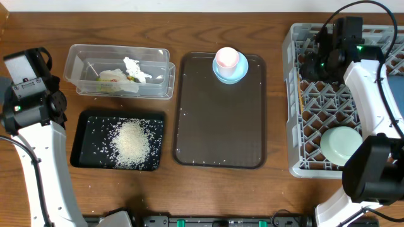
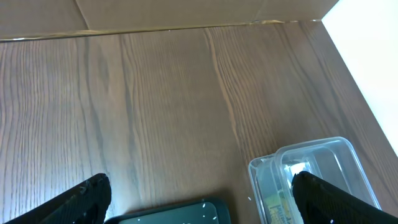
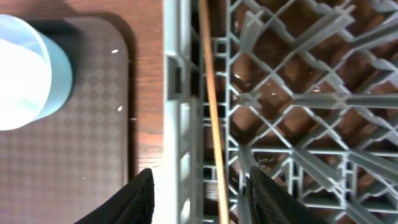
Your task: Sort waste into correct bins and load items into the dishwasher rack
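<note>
Since the rack (image 1: 294, 94) receives the dishes, it stands at the right of the overhead frame, under the right arm; its pegs appear intended to keep loaded wares apart. At frame centre lies the serving tray (image 1: 221, 126), evidently a staging surface, bare except at its top edge. The black tray (image 1: 79, 135), lower left, holds the rice (image 1: 131, 144); the tub (image 1: 74, 63), upper left, holds the tissue (image 1: 134, 66) and the wrapper (image 1: 113, 77); waste sorting therefore looks complete. The mint bowl (image 1: 341, 144) sits in the rack's lower part. The blue bowl (image 1: 235, 74) rests at the top of the serving tray with the cup (image 1: 227, 58) standing in it; both are not yet loaded.

The right gripper (image 3: 202, 202) hangs over the rack's upper-left corner, fingers apart, clamped on nothing. The chopstick (image 3: 211, 112) lies in the gap between them, just inside the rack's left wall. Its long axis runs top to bottom of the right wrist frame, parallel to that wall and leaning slightly right toward the bottom; which end is the tip cannot be told. The left gripper (image 2: 205, 205) hovers near the tub and black tray, fingers wide apart, empty.
</note>
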Robot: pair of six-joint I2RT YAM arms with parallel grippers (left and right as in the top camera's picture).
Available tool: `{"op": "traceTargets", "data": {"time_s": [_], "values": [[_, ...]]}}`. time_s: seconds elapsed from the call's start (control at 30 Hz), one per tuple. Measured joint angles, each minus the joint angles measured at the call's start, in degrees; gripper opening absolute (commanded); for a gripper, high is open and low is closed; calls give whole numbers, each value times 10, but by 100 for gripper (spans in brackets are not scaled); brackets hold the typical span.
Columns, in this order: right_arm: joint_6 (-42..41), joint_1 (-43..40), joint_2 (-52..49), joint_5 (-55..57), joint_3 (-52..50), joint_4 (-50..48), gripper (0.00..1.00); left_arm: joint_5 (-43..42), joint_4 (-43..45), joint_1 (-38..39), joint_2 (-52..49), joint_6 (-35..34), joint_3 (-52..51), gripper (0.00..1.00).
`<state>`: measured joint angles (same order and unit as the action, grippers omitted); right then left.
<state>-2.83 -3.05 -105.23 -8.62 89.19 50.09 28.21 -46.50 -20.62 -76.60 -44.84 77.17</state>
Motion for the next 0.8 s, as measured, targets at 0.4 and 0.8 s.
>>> {"op": "traceTargets", "data": {"time_s": [0.4, 0.8], "values": [[-47, 123, 17, -36, 0, -101, 56, 0, 0, 0, 0, 0, 0, 95], [-70, 294, -20, 71, 0, -277, 68, 0, 0, 0, 0, 0, 0, 95]]}}
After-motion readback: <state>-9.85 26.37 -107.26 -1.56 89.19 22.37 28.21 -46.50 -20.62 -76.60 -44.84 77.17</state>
